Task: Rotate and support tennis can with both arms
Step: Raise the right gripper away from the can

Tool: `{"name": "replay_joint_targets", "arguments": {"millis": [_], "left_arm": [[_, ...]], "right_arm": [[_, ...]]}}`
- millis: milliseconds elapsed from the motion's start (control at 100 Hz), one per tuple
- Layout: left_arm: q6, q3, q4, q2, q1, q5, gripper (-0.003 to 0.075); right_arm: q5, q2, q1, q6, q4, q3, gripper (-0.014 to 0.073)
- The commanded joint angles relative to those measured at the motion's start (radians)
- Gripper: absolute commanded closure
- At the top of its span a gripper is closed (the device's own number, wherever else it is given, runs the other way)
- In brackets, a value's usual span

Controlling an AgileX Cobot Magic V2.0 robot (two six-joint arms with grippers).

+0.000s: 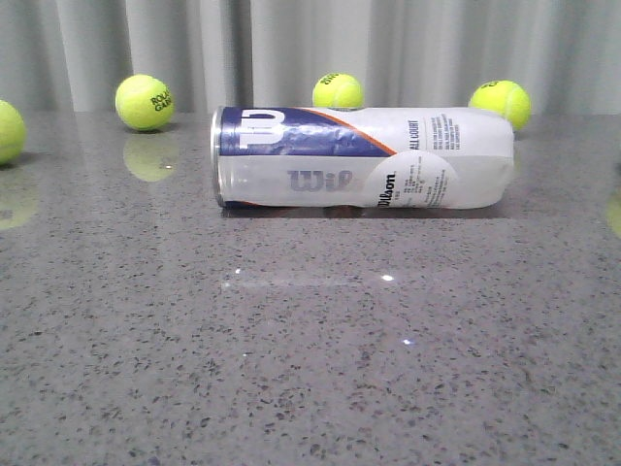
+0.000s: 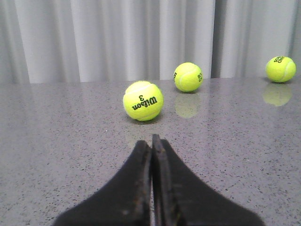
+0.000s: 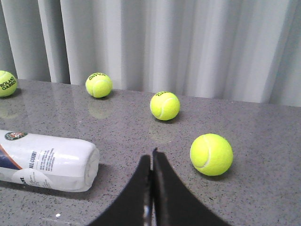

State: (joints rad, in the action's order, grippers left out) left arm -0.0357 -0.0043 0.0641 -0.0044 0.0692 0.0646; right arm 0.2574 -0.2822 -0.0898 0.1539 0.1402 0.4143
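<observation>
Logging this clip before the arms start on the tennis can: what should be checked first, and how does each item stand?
1. Tennis can lies on its side, whole: ok.
2. Left gripper free: ok, shut on nothing.
3. Right gripper free: ok, shut, empty.
4. Jaws opened for a grasp: not ok, both closed.
5. Stray ball close to the right gripper, apart from the can's end: ok.
6. Can contents: cannot tell, label covers it.

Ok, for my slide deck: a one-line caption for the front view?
Tennis can lying on its side on a grey table, three tennis balls behind it.
</observation>
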Motion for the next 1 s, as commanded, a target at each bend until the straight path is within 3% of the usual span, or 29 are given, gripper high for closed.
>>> {"name": "replay_joint_targets", "arguments": {"millis": [0,220,350,630,990], "left_arm": [[-0.008,0.048,-0.002,-0.039,-0.004,-0.081,0.0741],[-0.008,0.029,-0.002,-0.039,-0.004,-0.112,0.0741],[-0.008,-0.056,-0.025,-0.034,-0.004,-0.065,0.0741],[-0.008,-0.395,-0.108,0.152,-0.004,0.196,0.0741],[-0.008,-0.812,-0.108,0.587,-0.004,0.696,0.0741]], "right_arm": [[-0.086,-0.006,0.006,0.0,0.004,0.026,0.0664],[-0.086,-0.006,0.006,0.0,0.004,0.026,0.0664],[-0.086,-0.006,0.006,0.0,0.004,0.026,0.0664],[-0.086,-0.006,0.006,0.0,0.004,0.026,0.0664],[-0.086,-0.006,0.006,0.0,0.004,0.026,0.0664]]}}
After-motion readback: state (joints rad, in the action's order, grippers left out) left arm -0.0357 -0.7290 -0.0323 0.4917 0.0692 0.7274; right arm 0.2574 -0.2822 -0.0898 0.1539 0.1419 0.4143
